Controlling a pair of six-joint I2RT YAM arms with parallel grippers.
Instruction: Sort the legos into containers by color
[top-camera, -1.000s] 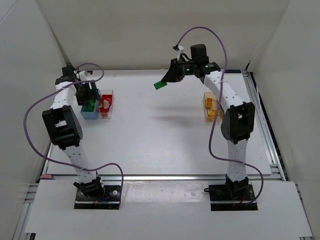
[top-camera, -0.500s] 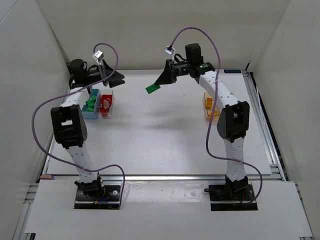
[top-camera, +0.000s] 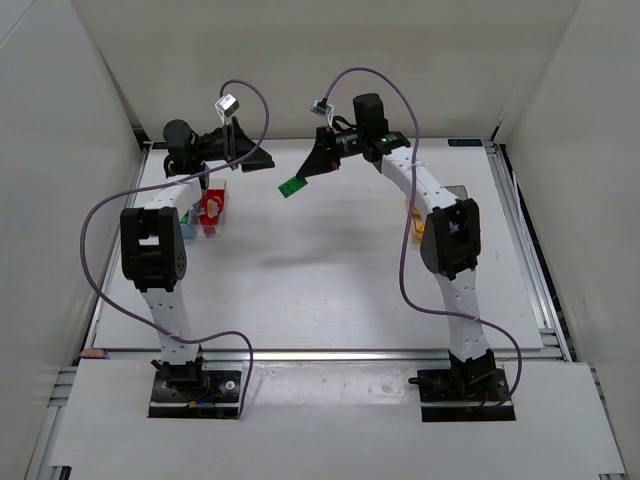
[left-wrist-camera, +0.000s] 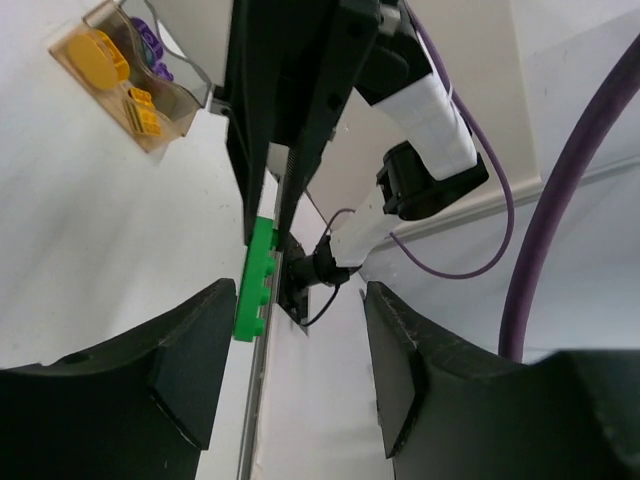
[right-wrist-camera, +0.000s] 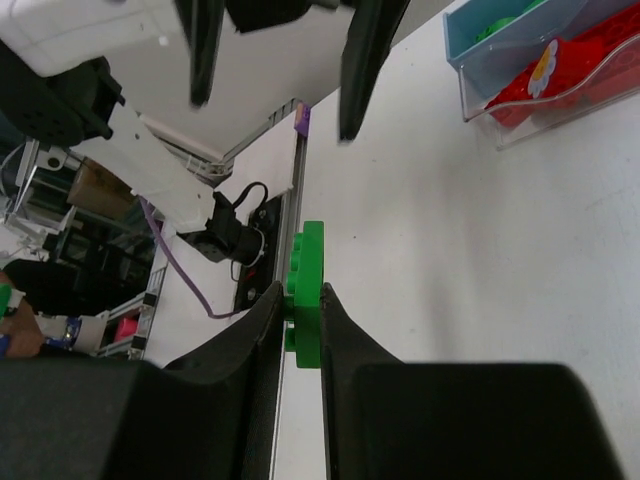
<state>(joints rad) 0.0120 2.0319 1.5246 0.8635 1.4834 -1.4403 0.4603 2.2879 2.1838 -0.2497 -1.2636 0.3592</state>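
My right gripper (top-camera: 300, 179) is shut on a flat green lego (top-camera: 291, 186), held in the air over the back of the table; the right wrist view shows the lego (right-wrist-camera: 308, 290) pinched between the fingers. My left gripper (top-camera: 262, 160) is open and empty, pointing right, a short way left of that lego. In the left wrist view the lego (left-wrist-camera: 256, 280) hangs just beyond my left finger (left-wrist-camera: 190, 360). The blue-tinted bin (top-camera: 183, 222) holds green legos and the clear bin (top-camera: 212, 212) holds red ones. The orange bin (left-wrist-camera: 130, 85) holds yellow legos.
A dark bin with purple pieces (left-wrist-camera: 152, 40) stands to the right of the orange one. The orange bin (top-camera: 413, 212) is half hidden by my right arm. White walls close off the table's back and sides. An aluminium rail (top-camera: 520, 250) runs along the right edge.
My left gripper rose from over the blue-tinted bin and swung right toward the middle. My right gripper carried the green lego left, so the two grippers have closed in on each other.
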